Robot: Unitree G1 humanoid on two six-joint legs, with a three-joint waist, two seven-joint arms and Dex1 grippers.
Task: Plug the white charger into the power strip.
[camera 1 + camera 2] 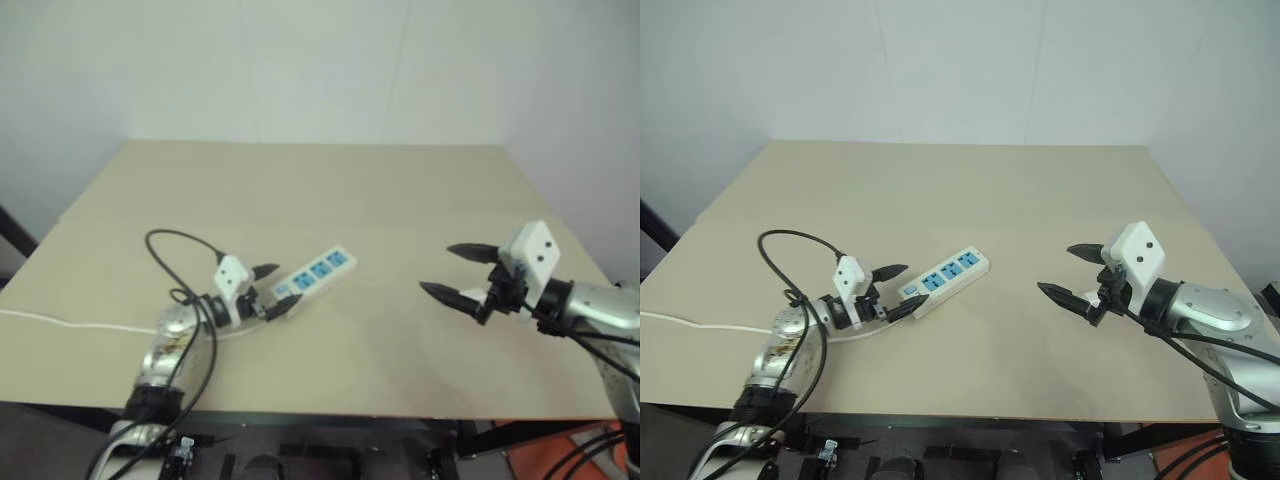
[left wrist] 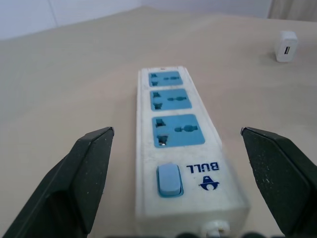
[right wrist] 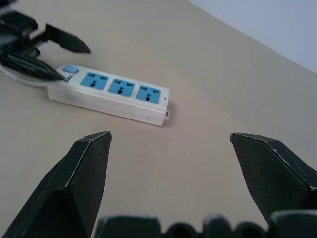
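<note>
So the power strip (image 1: 943, 277) is lying flat on the tan table (image 1: 970, 190), angled, a bit left of the middle. It has three blue socket faces in a row, plus a light blue switch (image 2: 169, 180) at the cord end with "BULL" printed next to it. All three sockets have nothing plugged in. Its thin white cord (image 1: 60, 322) trails off toward the table's left edge.

The left gripper (image 1: 895, 291) sits right at the switch end of the strip with its two black fingers spread wide on either side of it. In the left wrist view there's a clear gap between each finger and the strip's sides, so it's holding nothing.

The white charger (image 2: 286, 46) shows in the left wrist view as a little white cube with a USB slot facing the camera, sitting on the bare table past the strip's far end and off to one side, well apart from it.

The right gripper (image 1: 1072, 273) hovers over the right half of the table, pointing toward the strip, fingers wide apart and empty. Just open tabletop between it and the strip.

A black cable (image 1: 790, 245) loops up off the left arm, above the table near the white cord.
</note>
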